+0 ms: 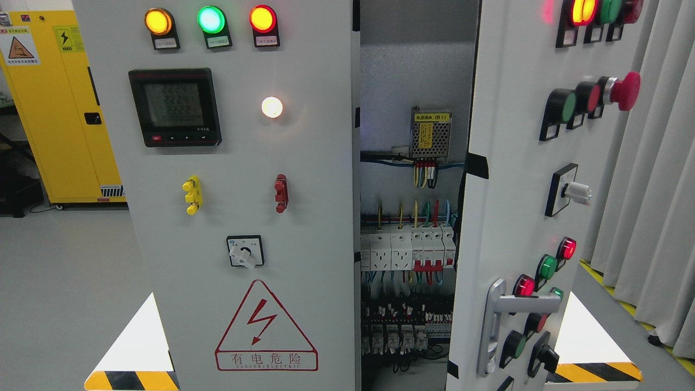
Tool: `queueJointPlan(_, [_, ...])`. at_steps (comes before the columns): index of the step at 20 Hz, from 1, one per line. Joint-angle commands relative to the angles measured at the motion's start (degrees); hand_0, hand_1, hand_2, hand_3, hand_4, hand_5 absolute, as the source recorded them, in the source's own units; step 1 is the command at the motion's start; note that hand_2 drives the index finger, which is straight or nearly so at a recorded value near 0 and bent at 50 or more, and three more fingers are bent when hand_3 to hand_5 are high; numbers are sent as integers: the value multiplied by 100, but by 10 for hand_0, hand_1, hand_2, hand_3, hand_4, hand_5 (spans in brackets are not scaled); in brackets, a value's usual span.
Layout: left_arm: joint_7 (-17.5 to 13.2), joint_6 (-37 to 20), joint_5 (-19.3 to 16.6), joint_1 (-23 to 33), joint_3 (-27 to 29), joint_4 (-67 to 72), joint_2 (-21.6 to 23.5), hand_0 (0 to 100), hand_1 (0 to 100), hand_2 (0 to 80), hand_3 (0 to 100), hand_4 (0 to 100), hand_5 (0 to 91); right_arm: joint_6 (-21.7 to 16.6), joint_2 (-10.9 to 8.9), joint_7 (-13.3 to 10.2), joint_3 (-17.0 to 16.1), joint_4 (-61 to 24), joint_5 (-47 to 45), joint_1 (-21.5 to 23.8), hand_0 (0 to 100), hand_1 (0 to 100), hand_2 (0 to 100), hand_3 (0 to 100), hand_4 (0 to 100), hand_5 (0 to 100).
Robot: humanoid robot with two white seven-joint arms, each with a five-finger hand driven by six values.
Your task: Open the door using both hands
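A grey electrical cabinet fills the head view. Its left door (228, 217) stands closed, with three lit lamps, a black meter (175, 107) and a red lightning warning triangle (266, 328). The right door (510, 217) is swung partly open, showing its button-studded face edge-on. A silver lever handle (502, 307) sits low on that door. Through the gap I see the cabinet's inside (410, 228) with breakers, sockets and coloured wires. Neither of my hands nor arms shows anywhere.
A yellow safety cabinet (59, 103) stands at the back left on the grey floor. Grey curtains (651, 163) hang at the right, close behind the open door. Yellow-black hazard stripes (130, 380) mark the cabinet's lower corners.
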Motion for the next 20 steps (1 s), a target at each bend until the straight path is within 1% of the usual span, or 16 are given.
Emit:
queueJointPlan(1, [-465,12,-1,735,306,-3774,583,0,0,0,0,0,0,6,6,-1,264,0,0,141,243,0,0,0,0,0])
queueJointPlan(3, [-1439,21,8,903,332,-4734,697,0,0,0,0,0,0,6,6,-1,300,0,0,141,243,0,0,0,0,0])
queueJointPlan(4, [-1870,21,8,929,393,-5077,733,0,0,0,0,0,0,6,6,-1,291,0,0,141,243,0,0,0,0,0])
queueJointPlan(5, [-2205,21,8,947,568,-5437,750,0,0,0,0,0,0,6,6,-1,291,-9,0,141,243,0,0,0,0,0])
queueJointPlan(6, [-2278,29,8,956,717,-5719,751,0,0,0,0,0,0,6,6,-1,291,-9,0,141,244,0,0,0,0,0])
queueJointPlan(7, [-2279,29,16,965,780,-6000,759,0,0,0,0,0,0,6,6,-1,291,-9,0,141,244,0,0,0,0,0])
queueJointPlan(9, [-2296,29,25,982,798,-6694,899,0,0,0,0,0,0,6,-11,-1,291,-9,0,141,244,0,0,0,0,0])
queueJointPlan(12, [-2305,38,235,974,702,-7565,1198,0,0,0,0,0,0,6,-11,-1,291,0,0,141,244,0,0,0,0,0])
queueJointPlan(14, [-2322,56,341,869,632,-7883,1348,0,0,0,0,0,0,6,-11,-1,282,-9,0,141,244,0,0,0,0,0])
queueJointPlan(16, [-2462,56,438,737,430,-8059,1497,0,0,0,0,0,0,6,-11,-1,256,-9,0,141,244,0,0,0,0,0])
queueJointPlan(18, [-2743,56,893,597,158,-8287,1830,0,0,0,0,0,0,6,-11,-1,256,-9,0,141,244,0,0,0,0,0])
queueJointPlan(20, [-2893,187,1350,473,-62,-8472,2181,0,0,0,0,0,0,6,-11,-1,256,-9,0,141,244,0,0,0,0,0])
